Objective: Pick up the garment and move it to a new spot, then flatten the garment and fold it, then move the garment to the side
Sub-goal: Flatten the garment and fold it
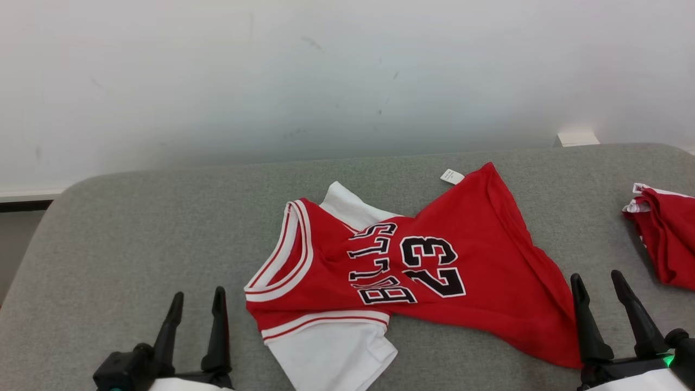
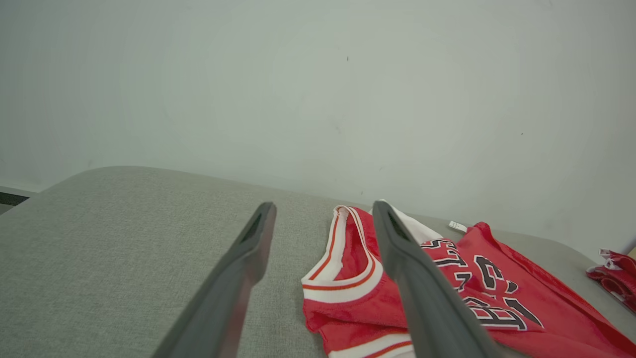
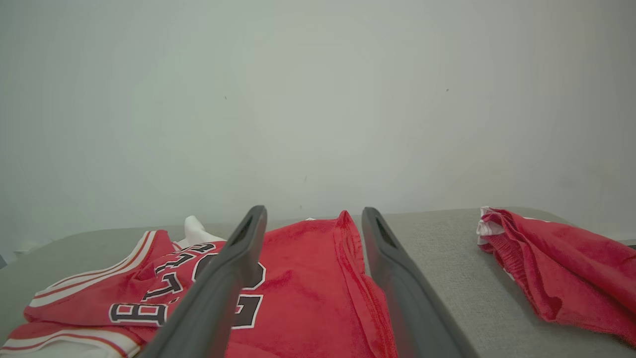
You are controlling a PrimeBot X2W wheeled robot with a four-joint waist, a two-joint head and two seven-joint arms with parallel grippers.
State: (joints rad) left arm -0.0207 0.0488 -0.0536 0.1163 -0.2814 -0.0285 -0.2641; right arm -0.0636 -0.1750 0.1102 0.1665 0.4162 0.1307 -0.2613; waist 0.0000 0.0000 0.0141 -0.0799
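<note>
1. Where the grey padded surface [image 1: 136, 228] fills the head view, the red jersey [image 1: 434, 271] is found lying near its middle. It is spread out but creased and unfolded. Black-and-white lettering and the number 23 are turned upward, and white cloth is seen at its near-left and far-left parts.
2. A white label [image 1: 452, 176] is seen at the jersey's far edge.
3. The left gripper [image 1: 198, 293] is held raised at the near left, its fingers spread with nothing between them. It is kept beside the striped neckline and apart from it.
4. The right gripper [image 1: 596, 276] is held at the near right, fingers likewise spread and empty, just beside the jersey's right hem. Whether its inner finger touches the cloth cannot be told.
5. A second red cloth [image 1: 665, 233] with white trim is bunched at the surface's right edge, well apart from the jersey. It lies on the far side of the right gripper from the jersey.
6. A pale wall [image 1: 326, 81] is seen behind the surface, and a small white object [image 1: 578, 138] is seen at its far right edge.
</note>
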